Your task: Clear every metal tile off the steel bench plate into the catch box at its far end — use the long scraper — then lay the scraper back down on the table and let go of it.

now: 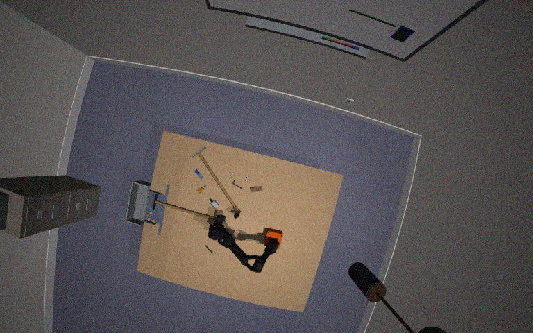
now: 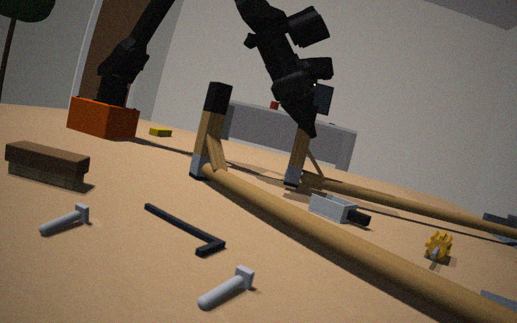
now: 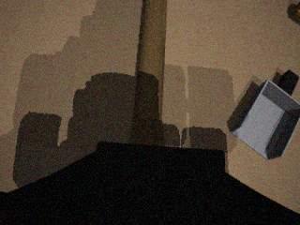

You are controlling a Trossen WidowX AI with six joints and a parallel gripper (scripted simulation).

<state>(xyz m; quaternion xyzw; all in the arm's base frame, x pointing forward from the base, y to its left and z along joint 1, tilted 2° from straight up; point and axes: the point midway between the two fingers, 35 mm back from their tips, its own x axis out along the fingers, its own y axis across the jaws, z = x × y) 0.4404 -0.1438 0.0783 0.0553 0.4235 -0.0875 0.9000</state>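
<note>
My gripper [image 1: 216,219] [image 2: 307,130] is shut on the upright grip of the long scraper [image 1: 184,209] [image 2: 400,205] [image 3: 152,42]. The scraper's handle runs low over the table to its dark head, which is over the steel bench plate [image 1: 160,214] near the catch box [image 1: 137,202]. The grip's foot is close to the table top; whether it touches is unclear. Small tiles, orange and pale, show in the top view at the box side of the plate, beside the head. They are too small to count or to place surely on the plate or in the box. My fingertips are hidden in the wrist view.
A second long-handled tool [image 1: 218,180] [image 2: 305,224] with a wide grey head lies beyond the scraper. Near it are a pale block with a black end [image 1: 214,203] [image 2: 328,207] [image 3: 260,119], a yellow toothed piece [image 1: 200,189] [image 2: 438,245], a black hex key [image 1: 237,184] [image 2: 179,225] and a brown block [image 1: 256,189] [image 2: 47,156].
</note>
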